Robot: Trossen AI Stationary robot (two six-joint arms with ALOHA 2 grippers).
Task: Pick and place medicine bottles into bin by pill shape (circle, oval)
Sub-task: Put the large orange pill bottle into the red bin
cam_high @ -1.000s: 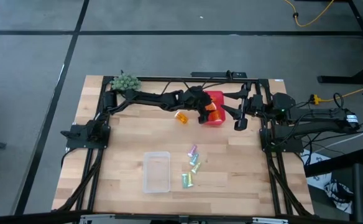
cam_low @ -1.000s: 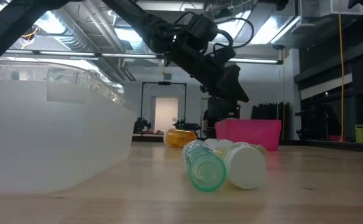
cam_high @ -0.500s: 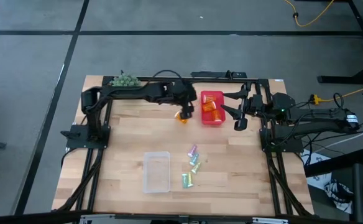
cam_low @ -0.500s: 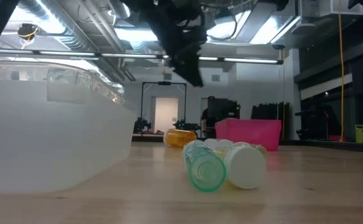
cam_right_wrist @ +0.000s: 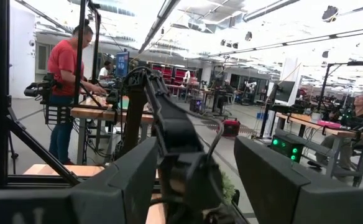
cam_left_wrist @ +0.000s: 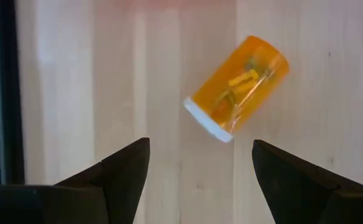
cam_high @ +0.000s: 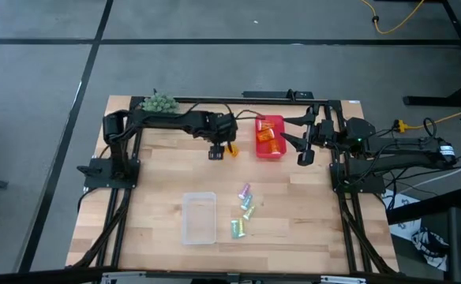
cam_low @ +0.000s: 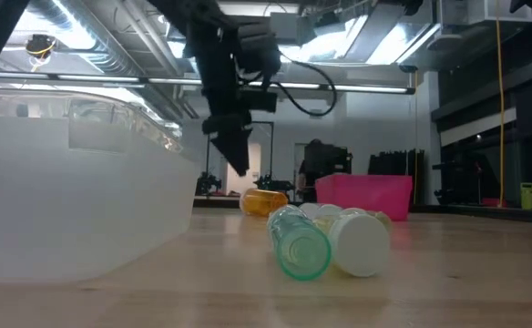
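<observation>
Table (cam_high: 159, 181), light wood w/ black frame, fills centre of high view. Left arm reaches from upper left toward centre; left gripper (cam_high: 215, 152) sits just left of a lone orange medicine bottle (cam_high: 230, 148), fingers spread apart, holding nothing. In left wrist view the same orange bottle (cam_left_wrist: 236, 87) lies on its side, tilted, white cap toward the fingers (cam_left_wrist: 128, 171), yellow oblong pills visible inside; bottle lies ahead of the gap, not touching either finger. Low view: left gripper (cam_low: 234, 150) hangs above the wood, left of the orange bottle (cam_low: 264, 201).

Right arm waits at upper right; right gripper (cam_high: 303, 150) just right of pink bin (cam_high: 270, 136), fingers apart, empty.

Clear bin (cam_high: 199, 217) lower centre, nothing visible in it. Pink bin holds orange bottles (cam_high: 265, 140); exact count hard to tell.

Pastel bottles (cam_high: 243, 211) lie in a loose cluster right of clear bin, on their sides. Low view shows a green one (cam_low: 299, 241) end-on, touching a white-capped one (cam_low: 359, 241).

Spiky green ball (cam_high: 159, 103) at table's upper left corner.

Person in red shirt (cam_right_wrist: 66, 93) stands at a bench in the room, left of right wrist view.
</observation>
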